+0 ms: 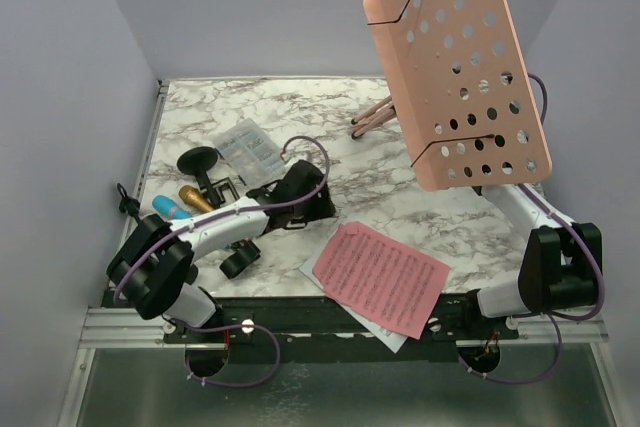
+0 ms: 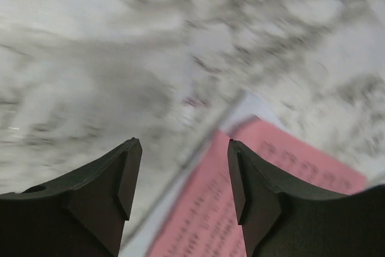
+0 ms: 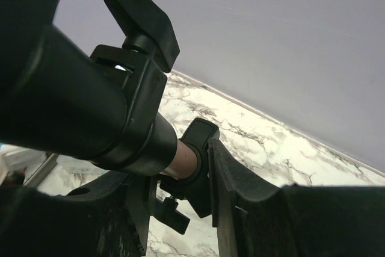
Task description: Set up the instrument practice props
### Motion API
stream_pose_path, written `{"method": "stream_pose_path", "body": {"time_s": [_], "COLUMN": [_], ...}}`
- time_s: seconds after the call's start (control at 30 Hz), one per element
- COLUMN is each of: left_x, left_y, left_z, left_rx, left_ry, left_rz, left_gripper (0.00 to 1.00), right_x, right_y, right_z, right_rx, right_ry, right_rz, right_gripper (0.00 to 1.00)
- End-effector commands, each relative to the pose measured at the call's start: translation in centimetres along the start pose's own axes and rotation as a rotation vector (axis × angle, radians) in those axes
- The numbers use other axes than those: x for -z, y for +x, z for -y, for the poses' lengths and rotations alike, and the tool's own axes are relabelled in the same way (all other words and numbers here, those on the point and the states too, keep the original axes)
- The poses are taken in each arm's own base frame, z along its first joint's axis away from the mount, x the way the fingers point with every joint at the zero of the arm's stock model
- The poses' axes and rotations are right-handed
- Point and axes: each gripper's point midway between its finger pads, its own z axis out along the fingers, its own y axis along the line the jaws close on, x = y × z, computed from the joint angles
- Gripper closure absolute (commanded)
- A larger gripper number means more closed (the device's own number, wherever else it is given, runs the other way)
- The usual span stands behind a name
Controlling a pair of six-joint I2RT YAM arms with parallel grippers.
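Music rack (image 1: 460, 67), one: a pink perforated panel on a slim stem with thin tripod legs (image 1: 372, 117), held tilted at the far right of the worktop (image 1: 250, 107). Whether the leg tips touch down cannot be told. It is probably light but top-heavy and apt to swing, so it is best taken low on the stem by the black clamp. The right hand (image 3: 180, 176) is clamped there, a finger on either side of the tube. Sheet-music pages, two: a pink page (image 1: 385, 277) lies on a white page (image 1: 392, 335), flat at the near centre, with one corner reaching past the marble edge. They are thin and limp and hard to pinch flat, so a free edge or that corner is the likeliest purchase. The left hand (image 2: 183, 148) hovers just beside their left corner, fingers apart and holding nothing. Mic mounts, two: black and round-based. The first mic mount (image 1: 197, 159) sits at the left beside a clear box (image 1: 250, 147). The second mic mount (image 1: 240, 262) is partly hidden by the left arm. Both look rigid and are best taken by the upright. Microphones, two: a gold microphone (image 1: 196, 197) and a blue microphone (image 1: 168, 207) lie side by side at the left. They are smooth and likely to roll, so grip across the barrel.
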Motion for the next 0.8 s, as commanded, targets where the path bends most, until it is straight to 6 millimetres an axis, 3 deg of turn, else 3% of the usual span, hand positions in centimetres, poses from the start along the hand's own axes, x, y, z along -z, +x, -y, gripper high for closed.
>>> {"method": "stream_pose_path", "body": {"time_s": [0.0, 0.1, 0.23, 0.33, 0.4, 0.53, 0.67, 0.7, 0.77], "left_x": [5.5, 5.9, 3.0, 0.1, -2.0, -4.9, -4.1, -3.7, -2.6], "left_y": [8.3, 11.5, 13.9, 13.7, 12.7, 10.4, 6.8, 6.2, 4.9], "left_z": [9.2, 10.9, 10.8, 9.5, 7.3, 0.1, -5.6, -6.5, -6.3], "left_rx": [-0.151, -0.148, -0.082, -0.085, -0.043, 0.104, 0.133, 0.139, 0.143], "left_ry": [0.395, 0.454, 0.451, 0.365, 0.278, 0.077, -0.102, -0.122, -0.098], "left_rz": [-0.266, -0.322, -0.361, -0.321, -0.29, -0.28, -0.137, -0.12, -0.076], "left_gripper": [0.34, 0.33, 0.38, 0.42, 0.42, 0.43, 0.42, 0.42, 0.4], "right_x": [-0.6, -0.6, -0.5, -0.4, -0.4, -0.5, -0.8, -0.8, -1.1], "right_y": [-7.2, -7.2, -7.5, -7.8, -7.9, -8.0, -7.8, -7.8, -7.4], "right_z": [-2.0, -2.0, -2.0, -2.4, -2.7, -3.1, -3.4, -3.3, -3.2], "right_rx": [0.079, 0.08, 0.094, 0.1, 0.103, 0.093, 0.077, 0.073, 0.061], "right_ry": [-0.067, -0.067, -0.064, -0.074, -0.09, -0.116, -0.143, -0.145, -0.153], "right_rz": [0.176, 0.171, 0.155, 0.144, 0.135, 0.109, 0.076, 0.068, 0.045], "right_gripper": [1.0, 1.0, 1.0, 1.0, 1.0, 1.0, 1.0, 1.0, 1.0]}}
